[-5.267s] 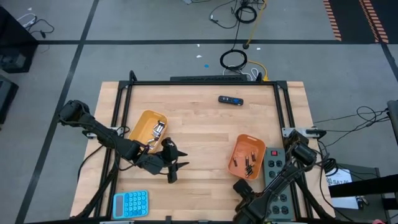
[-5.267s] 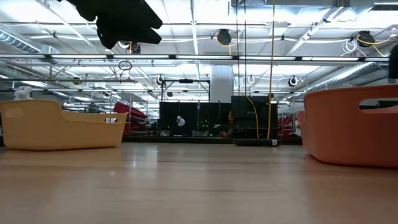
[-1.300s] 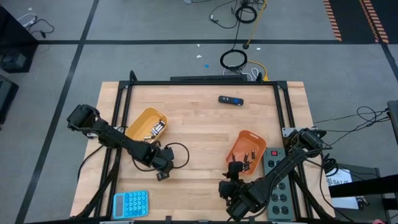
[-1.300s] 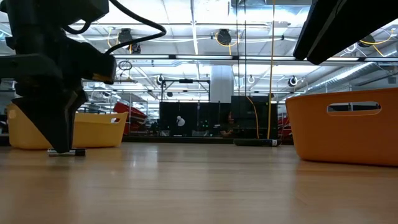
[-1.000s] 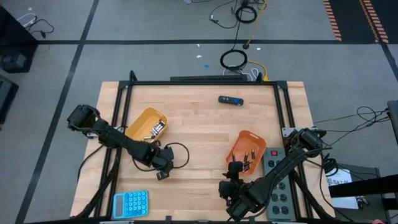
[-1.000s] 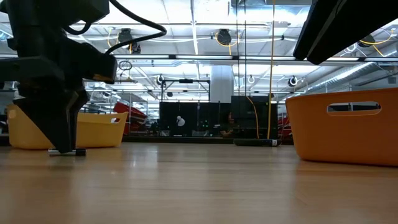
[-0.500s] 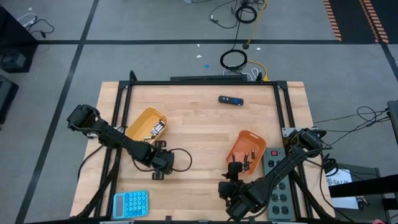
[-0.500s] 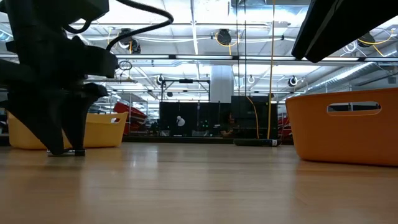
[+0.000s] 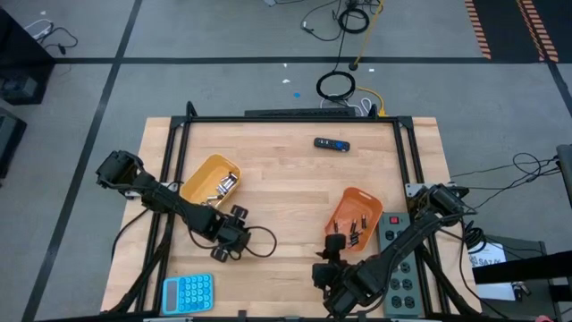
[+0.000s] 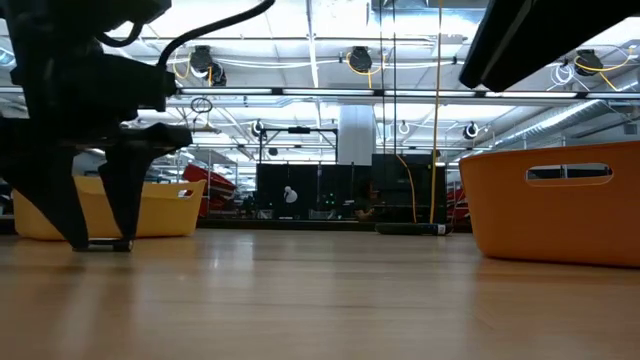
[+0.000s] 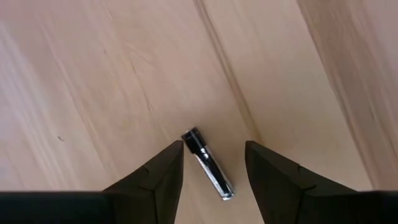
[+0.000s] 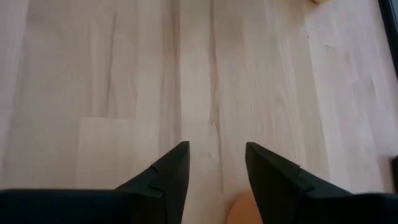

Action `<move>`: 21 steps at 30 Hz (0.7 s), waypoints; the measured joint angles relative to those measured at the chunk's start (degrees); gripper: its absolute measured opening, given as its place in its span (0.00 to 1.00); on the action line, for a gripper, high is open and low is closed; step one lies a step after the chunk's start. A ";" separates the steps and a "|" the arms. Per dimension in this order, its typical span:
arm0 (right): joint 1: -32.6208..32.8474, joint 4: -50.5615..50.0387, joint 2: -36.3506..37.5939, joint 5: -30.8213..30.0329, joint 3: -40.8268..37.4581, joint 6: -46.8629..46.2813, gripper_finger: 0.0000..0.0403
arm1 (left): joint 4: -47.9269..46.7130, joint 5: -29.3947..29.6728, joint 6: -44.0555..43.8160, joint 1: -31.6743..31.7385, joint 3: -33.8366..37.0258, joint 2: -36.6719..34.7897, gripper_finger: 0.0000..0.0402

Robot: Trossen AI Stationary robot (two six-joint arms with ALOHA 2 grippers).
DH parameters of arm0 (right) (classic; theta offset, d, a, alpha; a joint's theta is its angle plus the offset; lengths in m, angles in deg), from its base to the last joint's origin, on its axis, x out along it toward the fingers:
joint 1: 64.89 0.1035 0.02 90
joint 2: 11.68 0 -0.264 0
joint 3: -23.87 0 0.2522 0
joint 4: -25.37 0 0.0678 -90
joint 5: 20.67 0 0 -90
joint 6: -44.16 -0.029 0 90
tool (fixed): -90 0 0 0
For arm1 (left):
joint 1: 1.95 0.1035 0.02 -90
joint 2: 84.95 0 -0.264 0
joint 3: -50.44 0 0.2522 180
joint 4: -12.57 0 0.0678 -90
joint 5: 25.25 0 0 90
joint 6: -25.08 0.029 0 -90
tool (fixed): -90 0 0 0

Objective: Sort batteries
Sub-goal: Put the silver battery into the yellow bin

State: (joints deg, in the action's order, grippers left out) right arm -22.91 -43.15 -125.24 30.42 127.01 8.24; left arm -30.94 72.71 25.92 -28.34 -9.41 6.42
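orange tray [image 10: 560, 200] fully in view beside the power strip, batteries [image 9: 356, 228] inside too small to tell apart (high view)

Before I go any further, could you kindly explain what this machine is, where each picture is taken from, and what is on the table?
It is a robot with two dark arms at a wooden table. One picture looks straight down, one looks level across the tabletop, and one comes from each wrist. On the table are a yellow tray and an orange tray holding small batteries, a blue calculator, and a black-and-blue device. The left hand is open, its fingers either side of a loose dark battery lying on the wood. The right hand is open above bare wood near the orange tray, holding nothing.
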 joint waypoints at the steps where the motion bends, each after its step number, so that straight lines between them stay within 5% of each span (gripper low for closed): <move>1: -0.19 0.69 0.00 0.05 0.00 0.67 0.37 | 0.26 0.03 -0.01 0.00 0.00 0.00 0.45; 11: -2.80 8.12 0.00 0.51 0.00 6.44 0.37 | 0.89 1.78 -4.89 -1.16 -0.04 0.00 0.45; 21: -12.36 24.69 -0.38 8.67 -0.14 21.54 0.37 | -1.53 1.31 -34.13 -2.32 -0.04 -0.02 0.45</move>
State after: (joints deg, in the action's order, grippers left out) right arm -35.27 -18.46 -125.62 39.09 126.87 29.78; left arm -32.48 74.02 -8.21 -30.67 -9.45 6.40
